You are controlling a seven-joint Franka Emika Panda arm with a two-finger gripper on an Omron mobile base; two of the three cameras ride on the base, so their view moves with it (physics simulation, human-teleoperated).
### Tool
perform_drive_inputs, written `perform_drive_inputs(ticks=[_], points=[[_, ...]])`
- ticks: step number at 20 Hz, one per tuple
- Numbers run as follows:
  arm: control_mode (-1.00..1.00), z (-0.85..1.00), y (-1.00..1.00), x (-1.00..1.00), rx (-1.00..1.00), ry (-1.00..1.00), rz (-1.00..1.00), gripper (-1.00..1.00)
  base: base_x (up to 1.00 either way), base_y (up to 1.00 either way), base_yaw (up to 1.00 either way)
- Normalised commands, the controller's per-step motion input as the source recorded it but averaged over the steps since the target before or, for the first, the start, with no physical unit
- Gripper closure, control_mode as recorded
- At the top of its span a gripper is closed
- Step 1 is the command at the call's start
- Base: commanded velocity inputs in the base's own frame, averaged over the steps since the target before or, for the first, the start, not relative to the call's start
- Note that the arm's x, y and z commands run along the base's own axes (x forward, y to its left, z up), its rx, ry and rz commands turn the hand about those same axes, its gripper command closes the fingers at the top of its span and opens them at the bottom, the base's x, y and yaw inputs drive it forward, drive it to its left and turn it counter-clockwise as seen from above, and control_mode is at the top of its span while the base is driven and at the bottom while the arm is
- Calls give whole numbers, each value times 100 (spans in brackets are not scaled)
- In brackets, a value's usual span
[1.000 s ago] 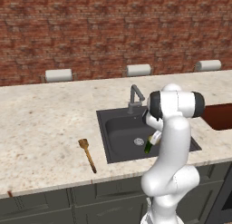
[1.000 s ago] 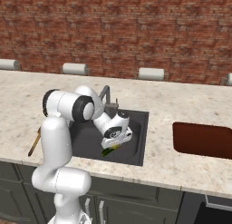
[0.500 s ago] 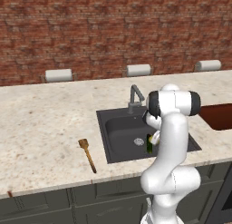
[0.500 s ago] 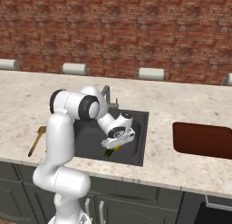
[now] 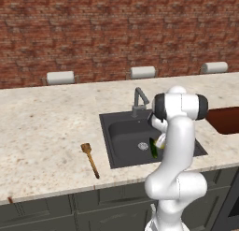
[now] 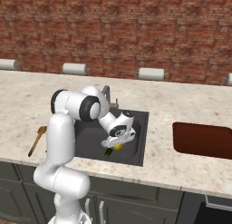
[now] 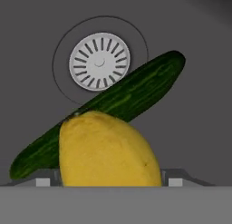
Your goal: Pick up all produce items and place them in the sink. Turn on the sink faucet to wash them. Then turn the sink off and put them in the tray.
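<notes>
My gripper (image 7: 108, 180) hangs low in the dark grey sink (image 6: 139, 137), shut on the small yellow rounded piece (image 7: 108, 148), with a finger pad against each of its sides. Just below it the slim dark green cucumber (image 7: 131, 98) lies slantwise on the basin floor, beside the silver drain (image 7: 99, 61). From the right base camera the gripper (image 6: 117, 148) shows the yellow piece (image 6: 118, 147) and the cucumber's end (image 6: 108, 152) beneath it. In the left base view my arm hides most of the hand; the cucumber (image 5: 153, 148) peeks out beside it. The faucet (image 5: 138, 100) stands behind the basin.
The dark reddish-brown tray (image 6: 204, 139) is set into the counter right of the sink, also seen as the tray (image 5: 226, 120) at the right edge. The wooden spoon (image 5: 90, 159) lies on the counter left of the basin. A brick wall runs behind.
My arm's upper links have swung a little to the right and the hand has sunk slightly lower over the basin, still with the yellow piece. The cucumber has turned on the basin floor.
</notes>
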Motion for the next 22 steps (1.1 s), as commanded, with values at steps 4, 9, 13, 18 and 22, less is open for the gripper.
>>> perform_drive_inputs(ticks=[4, 9, 13, 18, 22], points=[[-100, 27, 6, -16, 0, 0, 0, -100, 0, 0, 0], [-100, 80, 0, -23, 0, 0, -4, -100, 0, 0, 0], [-100, 100, 0, -46, 4, 0, -6, -100, 0, 0, 0], [-100, 99, 0, -40, 13, 1, -16, -100, 0, 0, 0], [-100, 79, 0, -39, 25, 20, -30, -100, 0, 0, 0]])
